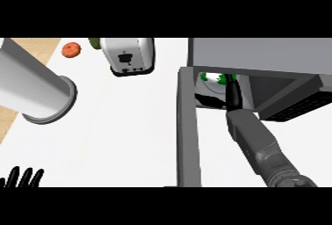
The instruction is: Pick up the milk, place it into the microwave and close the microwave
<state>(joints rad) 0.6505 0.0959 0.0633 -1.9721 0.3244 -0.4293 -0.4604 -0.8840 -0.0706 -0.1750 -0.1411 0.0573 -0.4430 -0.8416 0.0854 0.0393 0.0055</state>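
Note:
The microwave (pixel 259 52) stands at the upper right, and its open door (pixel 188 132) reaches toward me as a grey slab seen edge-on. Inside the cavity, the white and green milk carton (pixel 211 79) shows partly under the top edge, above a white turntable plate (pixel 206 90). My right forearm goes into the opening, and my right hand (pixel 231 94) lies right beside the milk, touching or nearly so; the microwave's roof hides how it meets the carton. My left hand (pixel 23 178) rests open at the lower left edge, fingers up.
A white toaster (pixel 128 56) stands at the back centre, with a red-orange fruit (pixel 71 49) and a green item (pixel 95 42) to its left. A large grey cylinder (pixel 35 88) looms at the left. A wooden strip (pixel 32 44) borders the white counter (pixel 117 140).

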